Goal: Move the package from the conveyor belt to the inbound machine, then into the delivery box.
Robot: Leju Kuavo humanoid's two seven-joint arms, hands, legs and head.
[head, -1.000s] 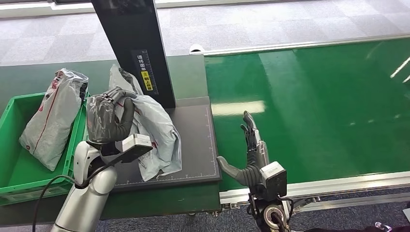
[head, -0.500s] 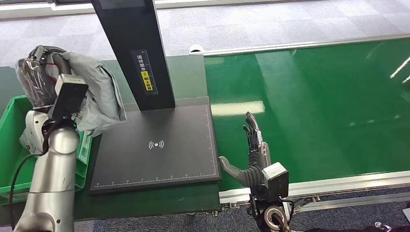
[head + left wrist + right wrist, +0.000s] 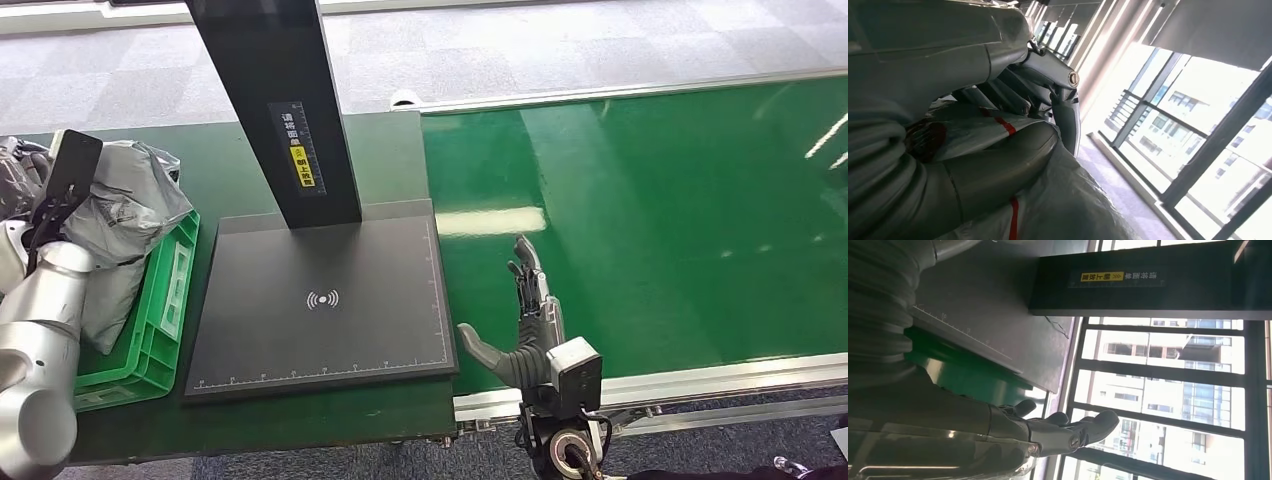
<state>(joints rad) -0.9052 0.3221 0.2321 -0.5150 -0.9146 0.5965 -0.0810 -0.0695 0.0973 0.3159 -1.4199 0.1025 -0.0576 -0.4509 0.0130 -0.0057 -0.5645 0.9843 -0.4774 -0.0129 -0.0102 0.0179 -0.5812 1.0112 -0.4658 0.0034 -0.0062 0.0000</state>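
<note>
Our left hand (image 3: pixel 973 165) grips the crinkled grey plastic package (image 3: pixel 125 205) above the green plastic delivery box (image 3: pixel 160 320). Our right hand (image 3: pixel 525 320) hovers over the green conveyor belt (image 3: pixel 650 220), fingers spread, holding nothing.

Grey carpet floor (image 3: pixel 560 50) lies beyond the table (image 3: pixel 390 150)

Grey carpet tiles (image 3: pixel 520 50) cover the floor beyond the green table (image 3: pixel 390 150), and tall windows (image 3: pixel 1168 385) with dark frames admit bright daylight, with buildings (image 3: pixel 1193 125) visible outside behind a balcony railing (image 3: pixel 1143 112).
</note>
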